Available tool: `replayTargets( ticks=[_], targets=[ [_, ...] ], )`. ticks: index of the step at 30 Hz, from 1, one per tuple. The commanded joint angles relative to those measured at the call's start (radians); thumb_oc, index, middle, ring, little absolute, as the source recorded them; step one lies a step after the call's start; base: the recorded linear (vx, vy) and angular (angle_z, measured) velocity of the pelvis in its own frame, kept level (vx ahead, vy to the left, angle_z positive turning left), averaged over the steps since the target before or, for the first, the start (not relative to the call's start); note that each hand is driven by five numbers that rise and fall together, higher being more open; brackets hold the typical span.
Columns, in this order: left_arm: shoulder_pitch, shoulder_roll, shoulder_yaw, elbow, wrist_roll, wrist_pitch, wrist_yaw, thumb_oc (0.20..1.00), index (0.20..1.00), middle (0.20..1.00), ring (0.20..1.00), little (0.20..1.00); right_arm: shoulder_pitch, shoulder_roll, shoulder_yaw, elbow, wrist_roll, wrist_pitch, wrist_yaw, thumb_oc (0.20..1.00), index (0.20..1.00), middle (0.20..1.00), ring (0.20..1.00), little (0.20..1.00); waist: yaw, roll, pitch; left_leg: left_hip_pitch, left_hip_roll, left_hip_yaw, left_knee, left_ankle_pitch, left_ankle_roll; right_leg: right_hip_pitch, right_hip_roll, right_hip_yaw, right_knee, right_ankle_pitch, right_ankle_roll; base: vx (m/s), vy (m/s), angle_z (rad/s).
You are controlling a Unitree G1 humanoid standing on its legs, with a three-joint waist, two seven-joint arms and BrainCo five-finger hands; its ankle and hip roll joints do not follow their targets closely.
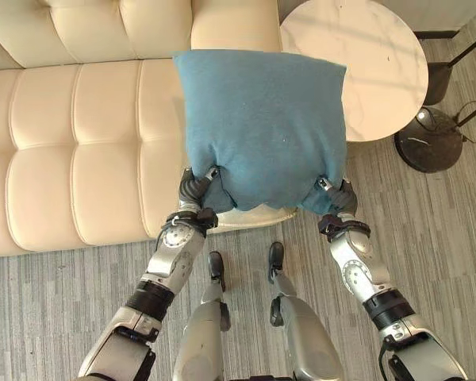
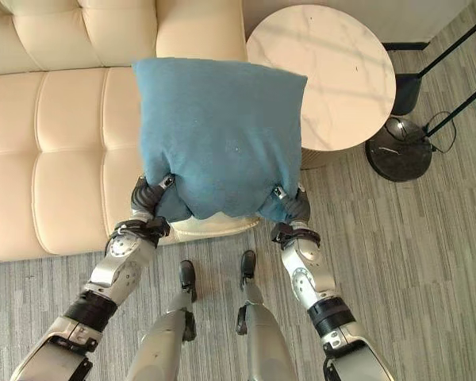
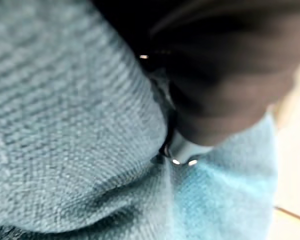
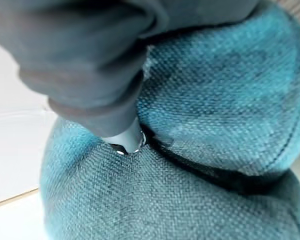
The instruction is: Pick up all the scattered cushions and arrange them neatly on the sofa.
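Note:
A blue-teal cushion (image 1: pixel 262 127) is held up in the air over the right end of the cream sofa (image 1: pixel 79 143). My left hand (image 1: pixel 195 189) is shut on its lower left corner and my right hand (image 1: pixel 339 198) is shut on its lower right corner. In both wrist views the woven blue cloth (image 3: pixel 80 150) (image 4: pixel 215 110) bunches around the fingers that dig into it. The cushion hides the sofa's right arm and part of its seat.
A round white side table (image 1: pixel 365 63) stands to the right of the sofa. A black floor lamp base (image 1: pixel 428 139) with slanted poles sits on the grey striped carpet further right. The tufted sofa seat stretches bare to the left.

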Motion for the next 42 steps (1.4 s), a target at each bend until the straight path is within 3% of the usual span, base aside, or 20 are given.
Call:
replayTargets(
  ticks=[1,7,11,14,18,21,23,25,26,28,30,33,37,42],
  targets=[
    [0.007,-0.114,-0.089,-0.213,-0.051,-0.056,-0.143,0.200,0.200,0.200,0.200,0.200,0.003,0.142,0.117,-0.265,0.023,-0.041,0.204,0.200,0.200,0.200,0.200,0.200,0.005,0.004,-0.088,0.007,0.000,-0.049,0.050,-0.116,-0.028,0.054,-0.039,0.004,0.072,-0.187,0.087,0.07,0.082,-0.05],
    [0.191,-0.062,-0.083,-0.369,-0.120,-0.029,-0.246,0.200,0.200,0.200,0.200,0.200,0.198,0.067,0.101,-0.467,0.058,0.001,0.321,0.200,0.200,0.200,0.200,0.200,-0.010,0.016,-0.188,0.114,-0.026,-0.050,0.013,-0.135,-0.002,0.137,-0.054,0.006,0.088,-0.204,0.104,0.04,0.124,0.05],
    [0.234,-0.041,-0.077,-0.404,-0.116,-0.028,-0.260,0.200,0.200,0.200,0.200,0.200,0.246,0.059,0.096,-0.519,0.057,0.003,0.345,0.200,0.200,0.200,0.200,0.200,-0.012,0.021,-0.192,0.150,-0.033,-0.034,-0.001,-0.142,0.009,0.139,-0.060,0.008,0.121,-0.206,0.115,-0.04,0.109,0.03],
    [0.271,-0.023,-0.067,-0.428,-0.131,-0.025,-0.278,0.200,0.200,0.200,0.200,0.200,0.269,0.061,0.100,-0.553,0.074,0.009,0.369,0.200,0.200,0.200,0.200,0.200,-0.009,0.033,-0.171,0.149,-0.021,-0.018,0.002,-0.134,0.017,0.110,-0.060,0.006,0.216,-0.217,0.129,-0.15,0.043,-0.11],
    [0.331,0.003,-0.062,-0.441,-0.172,-0.010,-0.322,0.200,0.200,0.200,0.200,0.200,0.309,0.044,0.120,-0.570,0.116,0.026,0.412,0.200,0.200,0.200,0.200,0.200,0.006,0.063,-0.168,0.129,0.000,-0.003,0.012,-0.105,0.022,0.119,-0.039,0.004,0.383,-0.293,0.111,-0.16,0.019,-0.20],
    [0.402,0.020,-0.033,-0.465,-0.196,0.001,-0.349,0.200,0.200,0.200,0.200,0.200,0.352,0.030,0.117,-0.582,0.136,0.037,0.442,0.200,0.200,0.200,0.200,0.200,0.025,0.068,-0.209,0.117,0.001,0.001,0.015,-0.091,0.019,0.198,-0.016,0.033,0.408,-0.348,0.098,-0.09,-0.083,-0.11],
    [0.432,0.021,-0.015,-0.467,-0.204,0.000,-0.356,0.200,0.200,0.200,0.200,0.200,0.369,0.024,0.107,-0.578,0.142,0.038,0.446,0.200,0.200,0.200,0.200,0.200,0.042,0.062,-0.231,0.097,-0.009,0.002,0.026,-0.079,0.014,0.268,-0.001,0.063,0.369,-0.362,0.096,-0.14,-0.178,-0.11],
    [0.447,0.013,0.007,-0.475,-0.206,-0.007,-0.338,0.200,0.200,0.200,0.200,0.200,0.357,0.027,0.105,-0.586,0.142,0.031,0.440,0.200,0.200,0.200,0.200,0.200,0.068,0.057,-0.255,0.048,0.004,0.006,0.046,-0.038,-0.005,0.335,0.025,0.066,0.231,-0.417,0.060,-0.16,-0.231,-0.06],
    [0.448,0.013,0.007,-0.476,-0.205,-0.007,-0.338,0.200,0.200,0.200,0.200,0.200,0.358,0.028,0.106,-0.586,0.142,0.031,0.440,0.200,0.200,0.200,0.200,0.200,0.067,0.057,-0.255,0.047,0.004,0.005,0.046,-0.038,-0.006,0.337,0.025,0.065,0.228,-0.416,0.059,-0.12,-0.176,-0.13],
    [0.446,0.008,0.004,-0.480,-0.215,-0.010,-0.323,0.200,0.200,0.200,0.200,0.200,0.349,0.028,0.102,-0.592,0.144,0.014,0.426,0.200,0.200,0.200,0.200,0.200,0.068,0.070,-0.248,0.015,0.028,-0.001,0.062,0.005,-0.036,0.342,0.063,0.078,0.184,-0.432,0.030,-0.19,-0.213,-0.03],
    [0.444,0.000,0.005,-0.492,-0.231,-0.017,-0.307,0.200,0.200,0.200,0.200,0.200,0.336,0.029,0.101,-0.604,0.172,-0.011,0.419,0.200,0.200,0.200,0.200,0.200,0.059,0.095,-0.224,-0.010,0.057,-0.013,0.061,0.054,-0.076,0.340,0.098,0.052,0.164,-0.435,0.004,-0.26,-0.261,0.03],
    [0.440,-0.003,0.007,-0.501,-0.234,-0.025,-0.304,0.200,0.200,0.200,0.200,0.200,0.324,0.028,0.101,-0.602,0.184,-0.020,0.410,0.200,0.200,0.200,0.200,0.200,0.051,0.108,-0.203,-0.023,0.067,-0.026,0.049,0.070,-0.093,0.326,0.102,0.025,0.173,-0.431,-0.006,-0.27,-0.131,0.34],
    [0.438,-0.005,0.023,-0.512,-0.227,-0.029,-0.311,0.200,0.200,0.200,0.200,0.200,0.307,0.008,0.104,-0.598,0.180,-0.022,0.411,0.200,0.200,0.200,0.200,0.200,0.032,0.094,-0.194,-0.005,0.067,-0.042,0.113,0.010,-0.072,0.296,0.067,-0.022,0.176,-0.402,-0.002,-0.19,-0.046,0.39],
    [0.433,-0.017,0.022,-0.513,-0.219,-0.031,-0.329,0.200,0.200,0.200,0.200,0.200,0.295,-0.012,0.104,-0.612,0.147,-0.017,0.426,0.200,0.200,0.200,0.200,0.200,0.003,0.060,-0.216,0.080,0.103,0.000,0.241,-0.121,-0.057,0.285,0.013,-0.078,0.145,-0.374,-0.001,-0.13,-0.003,0.44]
  ],
)
